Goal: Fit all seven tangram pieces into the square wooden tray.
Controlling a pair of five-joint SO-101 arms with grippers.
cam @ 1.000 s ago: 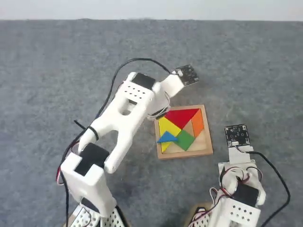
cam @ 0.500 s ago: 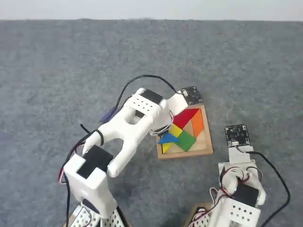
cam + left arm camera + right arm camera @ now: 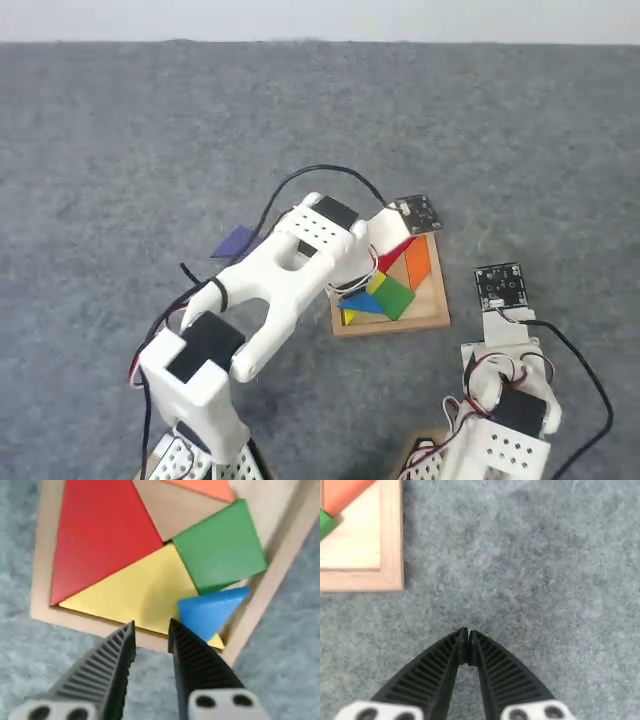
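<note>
The tray [image 3: 441, 318] is seen on grey carpet [image 3: 120, 150], partly covered by the left arm [image 3: 290, 270] from above. In the left wrist view, a red triangle [image 3: 100, 535], a yellow triangle [image 3: 145, 592], a green square [image 3: 220, 552] and an orange piece [image 3: 205, 486] are laid inside the tray. A blue triangle [image 3: 207, 612] is propped over the yellow triangle's corner, against the rim beside the green square. The left gripper [image 3: 151, 625] is held over the tray's edge, with its jaws parted a little and nothing grasped. A purple piece [image 3: 238, 241] is left on the carpet, well apart from the tray. The right gripper [image 3: 466, 632] is kept clenched and empty above the carpet, near a tray corner [image 3: 392, 540].
</note>
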